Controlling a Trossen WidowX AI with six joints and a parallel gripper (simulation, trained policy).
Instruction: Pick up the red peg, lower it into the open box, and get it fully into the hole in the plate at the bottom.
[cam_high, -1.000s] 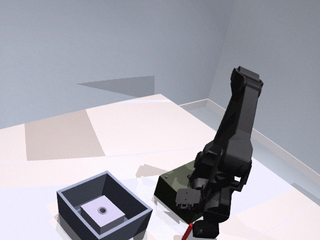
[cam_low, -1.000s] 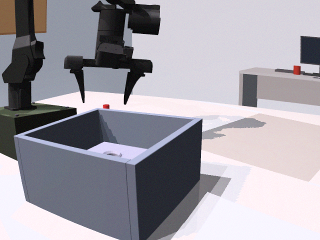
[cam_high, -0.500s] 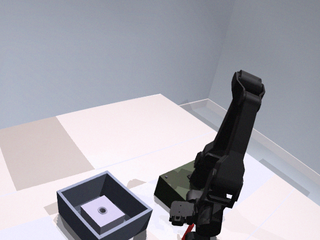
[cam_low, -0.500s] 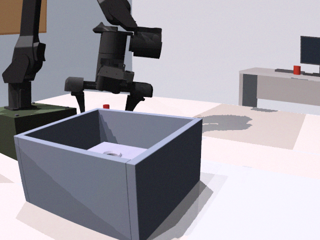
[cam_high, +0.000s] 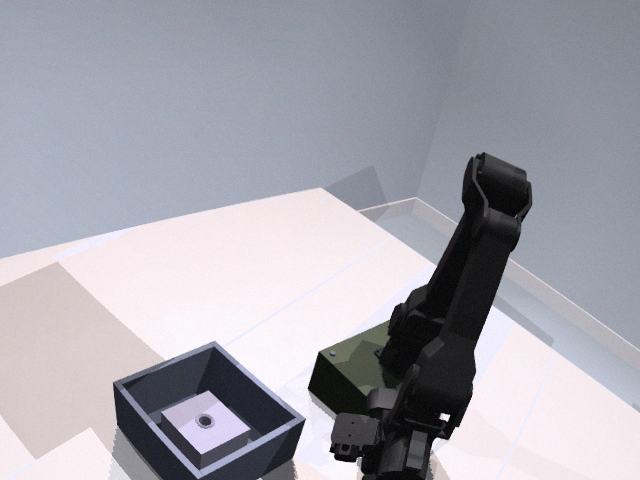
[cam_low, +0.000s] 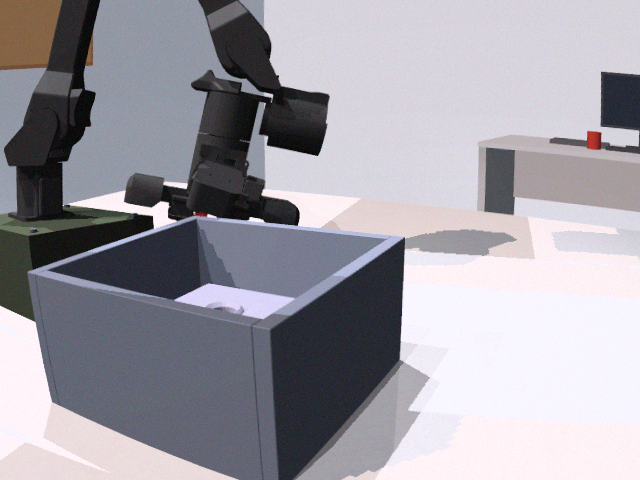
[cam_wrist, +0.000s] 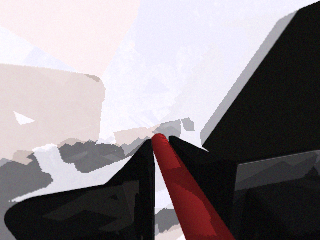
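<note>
The red peg (cam_low: 200, 213) (cam_wrist: 186, 200) shows in the wrist view between the two fingers, running from the bottom edge up to the fingertips; in the exterior view only a small bit shows under the hand. My gripper (cam_wrist: 160, 142) is shut on the peg, which looks slanted against the left finger. The fingertips are hidden behind the box in the exterior view and out of frame in the top view. The open blue-grey box (cam_high: 259, 382) (cam_low: 149, 356) stands beside the hand. Inside it lies the pale plate (cam_high: 224, 431) (cam_low: 261, 302), its ringed hole (cam_high: 205, 421) empty.
The green base block (cam_high: 330, 379) (cam_low: 12, 263) of the arm stands next to the box. The box walls rise well above the plate. A desk (cam_low: 563, 178) with a monitor (cam_low: 620, 100) and a red cup (cam_low: 593, 140) stands far in the background.
</note>
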